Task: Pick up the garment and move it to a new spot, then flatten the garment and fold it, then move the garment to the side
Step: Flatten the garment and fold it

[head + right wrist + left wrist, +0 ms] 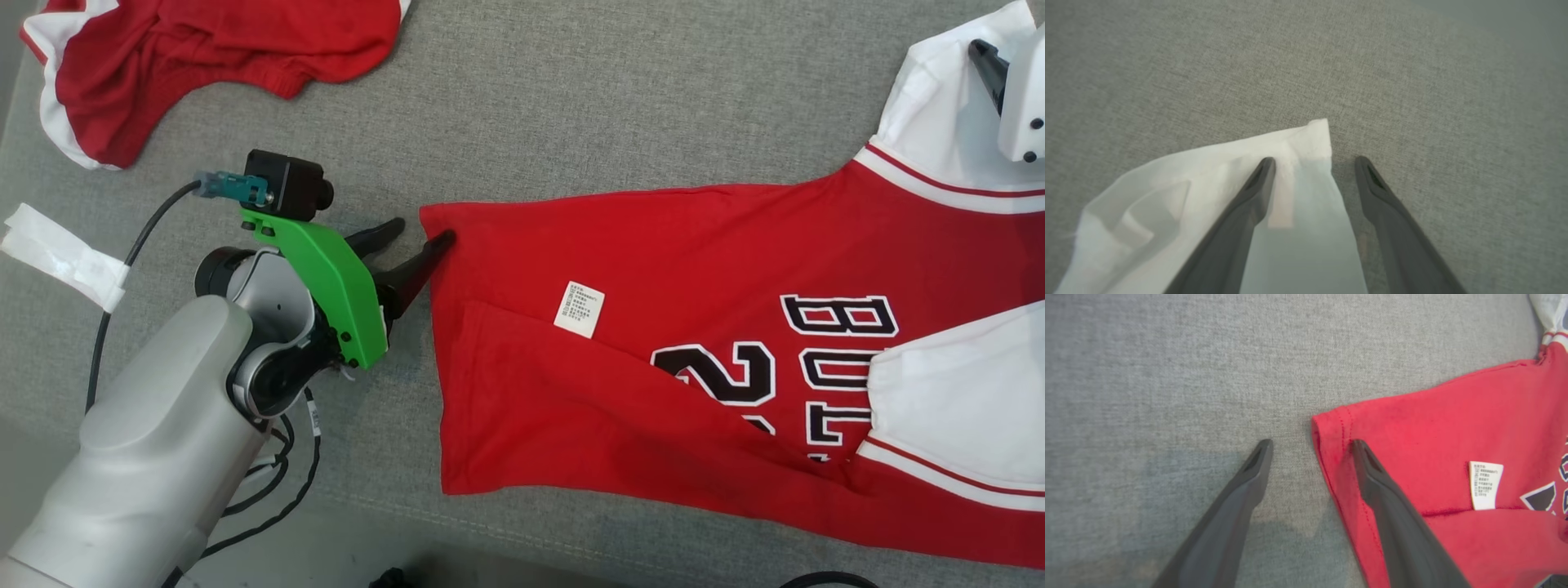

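While both pincers stand with their fingers wide apart and grip nothing, I see the red jersey [653,367] lying spread on the grey worktop [531,98], its black-and-white lettering showing and one flap folded over. My left pincer [424,230] straddles the jersey's hem corner. In the left wrist view one finger [1396,522] lies over the red hem and the other over bare grey just off the jersey's edge. My right pincer [1314,161] straddles the corner of the jersey's white sleeve [1188,171] likewise. A white care label [580,309] sits on the jersey near that hem. A second red garment [204,57] lies well apart from the jersey.
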`<state>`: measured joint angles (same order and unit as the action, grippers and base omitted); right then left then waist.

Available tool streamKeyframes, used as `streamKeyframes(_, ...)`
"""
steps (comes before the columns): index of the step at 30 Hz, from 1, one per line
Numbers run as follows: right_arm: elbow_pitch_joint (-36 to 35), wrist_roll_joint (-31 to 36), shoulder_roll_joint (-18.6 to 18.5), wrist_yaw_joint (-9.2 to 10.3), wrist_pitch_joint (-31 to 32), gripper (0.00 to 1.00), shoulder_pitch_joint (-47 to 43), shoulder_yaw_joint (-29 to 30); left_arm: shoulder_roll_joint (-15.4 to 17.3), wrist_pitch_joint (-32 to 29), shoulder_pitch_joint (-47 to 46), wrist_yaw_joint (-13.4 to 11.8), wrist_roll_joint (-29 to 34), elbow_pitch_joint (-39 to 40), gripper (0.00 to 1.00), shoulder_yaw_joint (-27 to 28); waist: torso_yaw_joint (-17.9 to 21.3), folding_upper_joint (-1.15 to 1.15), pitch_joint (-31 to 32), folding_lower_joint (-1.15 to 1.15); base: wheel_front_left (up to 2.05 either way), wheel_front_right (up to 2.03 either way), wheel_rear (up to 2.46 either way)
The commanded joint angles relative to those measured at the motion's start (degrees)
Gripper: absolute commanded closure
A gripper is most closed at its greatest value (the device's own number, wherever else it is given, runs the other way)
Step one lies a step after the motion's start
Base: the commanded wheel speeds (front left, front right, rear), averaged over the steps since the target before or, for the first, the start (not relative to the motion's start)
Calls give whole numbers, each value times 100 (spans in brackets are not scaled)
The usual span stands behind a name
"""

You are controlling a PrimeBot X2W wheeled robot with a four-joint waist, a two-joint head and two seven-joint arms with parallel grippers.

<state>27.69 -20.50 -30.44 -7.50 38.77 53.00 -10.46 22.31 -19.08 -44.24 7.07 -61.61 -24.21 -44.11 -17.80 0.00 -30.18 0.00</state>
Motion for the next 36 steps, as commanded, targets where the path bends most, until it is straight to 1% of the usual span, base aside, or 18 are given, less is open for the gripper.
streamKeyframes(1,125,40,9,2,-29,0,-27,-22,-117,-76,2,3,-53,-108,0,-103,-6,0,-19,0,0,0,0)
streamKeyframes(4,218,21,109,1,-99,0,-2,-84,-225,-112,-65,27,-188,-103,0,-174,-8,0,-51,0,0,0,0)
streamKeyframes(6,260,-33,183,0,-194,82,3,-128,-277,-98,-95,40,-281,-64,80,-195,-2,0,-55,0,0,0,0)
streamKeyframes(7,269,-76,217,0,-255,100,14,-151,-293,-77,-116,44,-322,-47,100,-206,2,0,-54,0,0,0,0)
streamKeyframes(10,354,-197,207,6,-563,100,132,-139,-190,-1,-209,48,-407,53,100,-295,59,0,-22,0,0,0,0)
streamKeyframes(12,406,-217,208,7,-721,100,226,-71,-61,84,-278,44,-430,73,100,-293,106,0,20,0,0,0,0)
streamKeyframes(18,556,-251,137,7,-1202,100,458,90,169,484,-502,44,-394,-26,100,-145,260,0,130,0,0,0,0)
streamKeyframes(27,694,-230,55,7,-1651,100,670,151,297,774,-792,44,-468,-224,100,-56,473,0,244,0,0,0,0)
streamKeyframes(29,651,-341,108,7,-1747,100,733,146,318,859,-902,44,-429,-266,100,-64,522,0,259,0,0,0,0)
streamKeyframes(32,397,-660,178,6,-1761,100,723,-71,339,897,-967,45,-520,-238,100,-104,622,0,250,0,0,0,0)
streamKeyframes(33,252,-789,146,6,-1738,100,668,-193,375,891,-963,45,-563,-177,100,-127,664,0,242,0,0,0,0)
streamKeyframes(36,-284,-1208,-22,6,-1749,100,346,-556,629,980,-798,45,-563,56,100,-207,836,0,290,0,0,0,0)
